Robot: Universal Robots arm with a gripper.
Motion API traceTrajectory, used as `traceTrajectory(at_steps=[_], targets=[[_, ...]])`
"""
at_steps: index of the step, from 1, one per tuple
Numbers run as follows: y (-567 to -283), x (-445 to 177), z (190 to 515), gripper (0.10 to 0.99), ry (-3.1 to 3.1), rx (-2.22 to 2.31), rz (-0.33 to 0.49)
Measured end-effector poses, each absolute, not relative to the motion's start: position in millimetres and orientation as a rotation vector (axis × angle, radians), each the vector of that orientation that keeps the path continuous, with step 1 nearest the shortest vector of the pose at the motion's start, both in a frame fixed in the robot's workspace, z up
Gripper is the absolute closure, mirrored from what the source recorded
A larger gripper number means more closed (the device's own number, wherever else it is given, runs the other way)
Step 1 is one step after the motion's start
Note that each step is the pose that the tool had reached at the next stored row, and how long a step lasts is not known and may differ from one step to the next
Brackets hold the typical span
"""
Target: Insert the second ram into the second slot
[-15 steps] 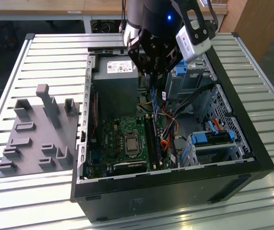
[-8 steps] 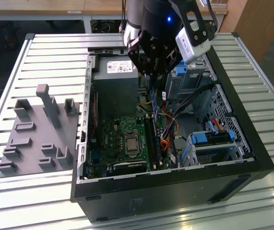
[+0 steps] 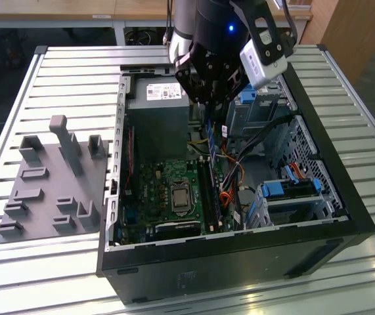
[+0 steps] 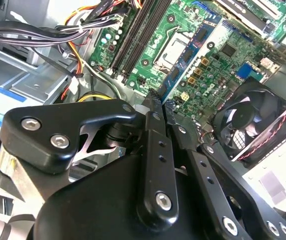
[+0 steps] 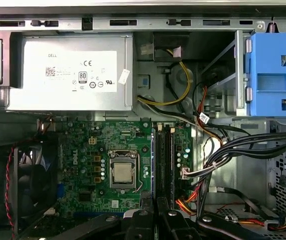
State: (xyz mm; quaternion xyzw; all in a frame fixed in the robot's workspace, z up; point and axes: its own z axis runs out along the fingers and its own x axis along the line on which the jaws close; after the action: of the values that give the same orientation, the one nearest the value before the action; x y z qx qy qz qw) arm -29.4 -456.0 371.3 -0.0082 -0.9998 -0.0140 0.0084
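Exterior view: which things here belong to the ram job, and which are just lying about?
Job:
- ram, gripped upright above the board
- gripper
- slots on the motherboard

Lying about:
- grey fixture beside the case
- power supply
- blue drive cage

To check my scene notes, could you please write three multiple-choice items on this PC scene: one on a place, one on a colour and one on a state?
1. Where is the grey tray relative to the case?
A) inside it
B) on the table, at the exterior view's left of it
C) under it

2. What colour is the drive-cage tab?
A) red
B) blue
C) yellow

3. What is the state of the ram?
A) lying on the tray
B) lying on the table
C) held in the gripper

Answers:
1 B, the tray lies on the table beside the case.
2 B, the tab is plainly blue.
3 C, the gripper is shut on the ram over the open case.
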Motion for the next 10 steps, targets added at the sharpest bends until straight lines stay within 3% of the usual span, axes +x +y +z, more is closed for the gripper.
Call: traceTrajectory(at_steps=[10], targets=[[-456.0,-29.5,369.0,0.949,-3.124,-0.026,-0.043]])
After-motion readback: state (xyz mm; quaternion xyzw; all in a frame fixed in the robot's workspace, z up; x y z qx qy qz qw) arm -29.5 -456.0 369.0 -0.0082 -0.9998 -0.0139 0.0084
